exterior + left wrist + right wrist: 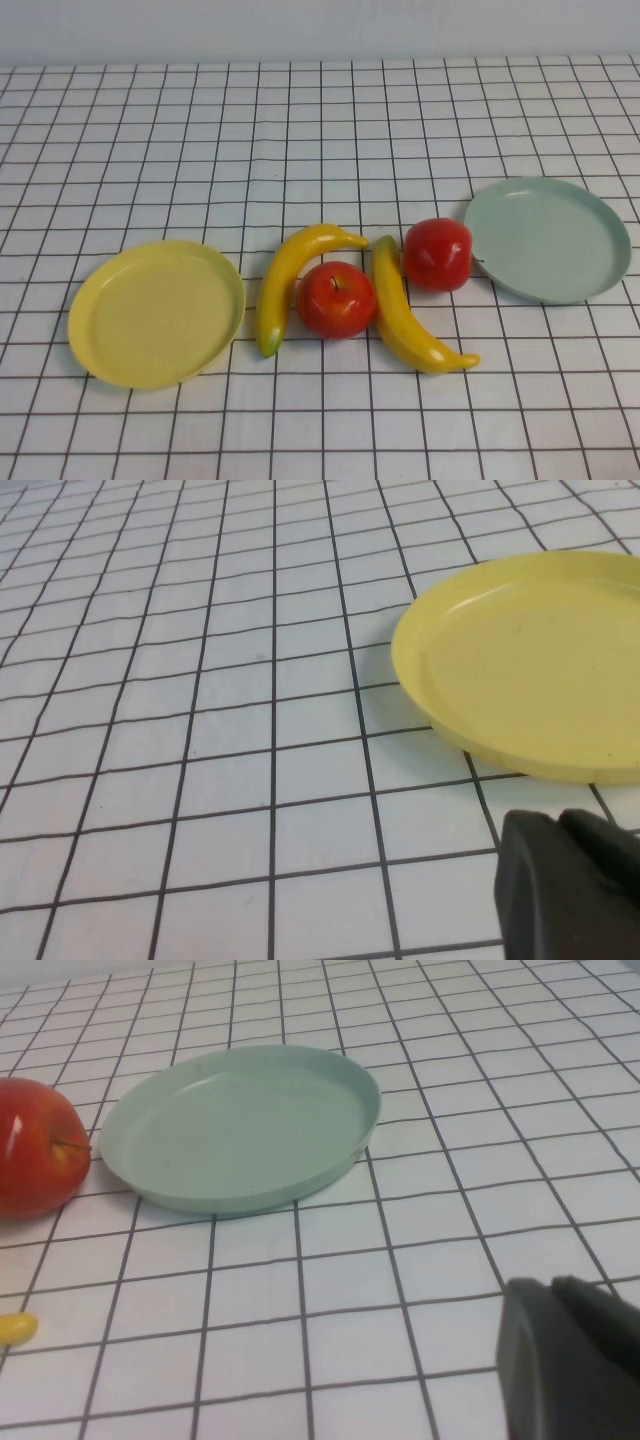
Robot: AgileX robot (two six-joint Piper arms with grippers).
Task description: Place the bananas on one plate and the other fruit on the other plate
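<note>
In the high view, two yellow bananas lie in the middle of the table: one (pixel 288 282) with a greenish tip, the other (pixel 405 318) to its right. One red apple (pixel 336 299) sits between them, the second (pixel 437 253) touches the green-blue plate (pixel 548 238). The yellow plate (pixel 155 312) is empty at the left. Neither arm shows in the high view. My left gripper (pixel 560 825) is shut and empty near the yellow plate (pixel 530 665). My right gripper (pixel 550 1285) is shut and empty near the green-blue plate (pixel 240 1125), with an apple (pixel 35 1145) and a banana tip (pixel 15 1328) beyond.
A white cloth with a black grid (pixel 320 130) covers the whole table. A pale wall runs along the far edge.
</note>
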